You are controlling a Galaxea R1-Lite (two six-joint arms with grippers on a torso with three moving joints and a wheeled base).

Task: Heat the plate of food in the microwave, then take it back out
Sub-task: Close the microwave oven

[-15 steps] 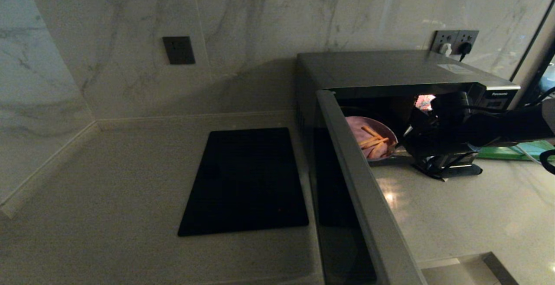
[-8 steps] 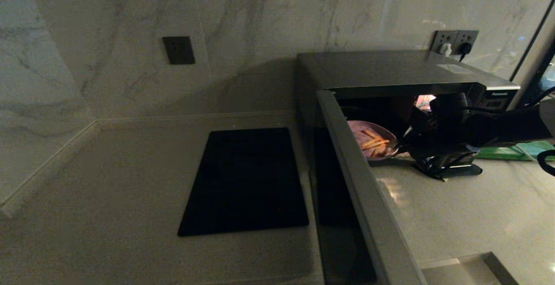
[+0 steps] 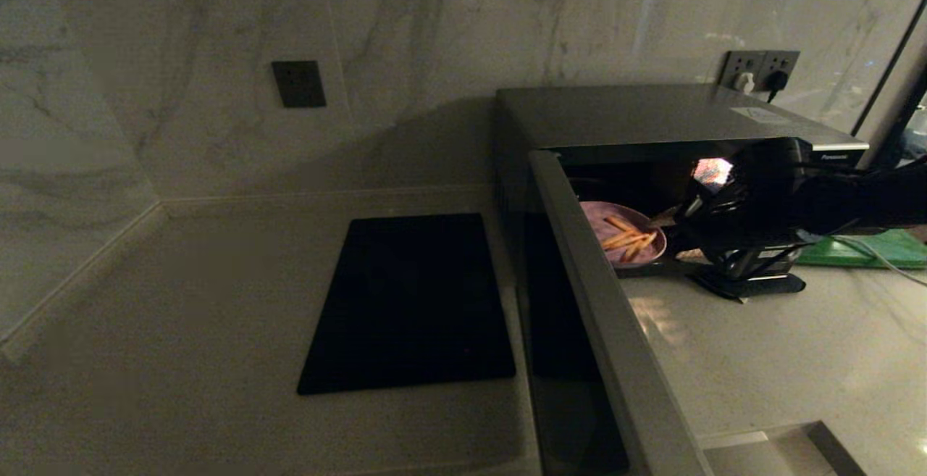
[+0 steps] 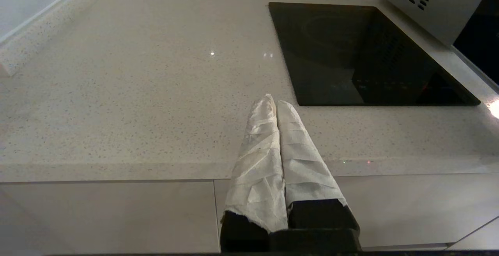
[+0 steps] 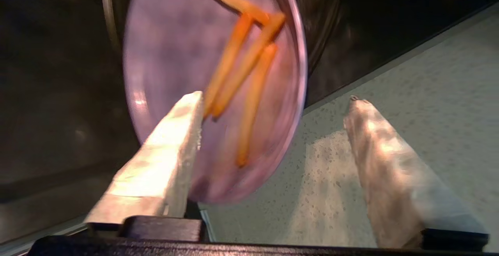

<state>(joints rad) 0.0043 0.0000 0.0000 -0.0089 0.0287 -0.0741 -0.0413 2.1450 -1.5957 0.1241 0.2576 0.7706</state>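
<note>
I see the round lilac plate of orange food sticks (image 3: 624, 238) sitting at the mouth of the boxy silver-grey microwave (image 3: 652, 117), whose door stands swung open. My right gripper (image 5: 275, 100) is at the plate's near rim – fingers spread wide, one finger (image 5: 171, 139) over the plate. The left gripper (image 4: 271, 99) hangs pressed together above the pale speckled countertop (image 4: 136, 84), near the flat black cooktop slab (image 4: 358, 53).

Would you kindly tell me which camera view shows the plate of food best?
The right wrist view: the plate of food fills the frame, its sticks distinct. In the head view it is small, partly hidden behind the microwave door. The left wrist view misses it.
</note>
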